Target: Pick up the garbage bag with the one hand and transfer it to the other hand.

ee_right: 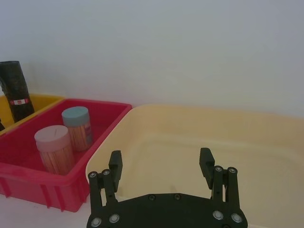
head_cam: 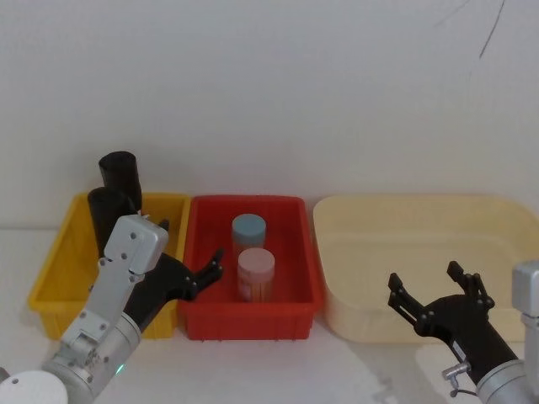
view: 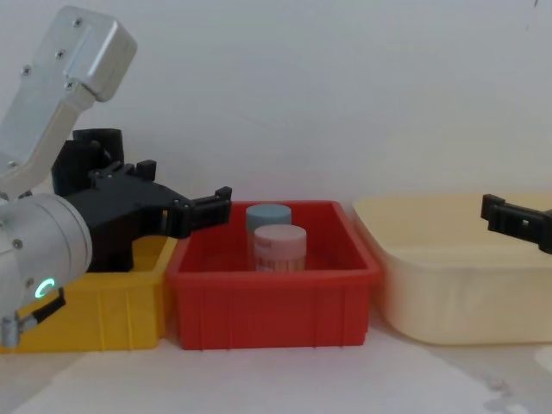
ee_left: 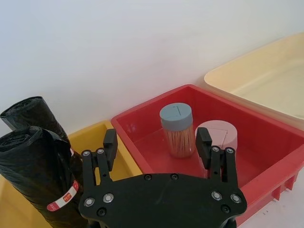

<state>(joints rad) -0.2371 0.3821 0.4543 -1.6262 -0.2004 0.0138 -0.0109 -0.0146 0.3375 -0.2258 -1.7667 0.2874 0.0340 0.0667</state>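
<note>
Head view: the garbage bag (head_cam: 105,212) is seen standing upright at the 12 o'clock side of the yellow bin (head_cam: 49,282), with its lower part hidden by the left arm (head_cam: 126,265). A 2nd black roll (head_cam: 120,175) is stood just beside it, at about 1 o'clock of it. In the left wrist view the bag is shown as glossy, crinkled black plastic, and a red-and-white label band (ee_left: 63,198) is wrapped low around it.

The left gripper (head_cam: 192,244) is held at 3 o'clock of the bag, above the shared edge of the yellow bin and the red bin (head_cam: 253,324). Its fingers (ee_left: 110,142) are spread wide and nothing is held between them; the finger nearer the bag is seen just beside it, apart from it. A green ring (view: 43,287) is lit on this wrist in the chest view.

2 jars are kept in the red bin, the blue-lidded jar (head_cam: 249,227) just beside the pink-lidded jar (head_cam: 256,273), at its 12 o'clock.

A cream tub (head_cam: 404,210) is set at 3 o'clock of the red bin. The right gripper (head_cam: 425,279) is held over the tub's 6 o'clock rim, spread wide and empty, well apart from the bag.
</note>
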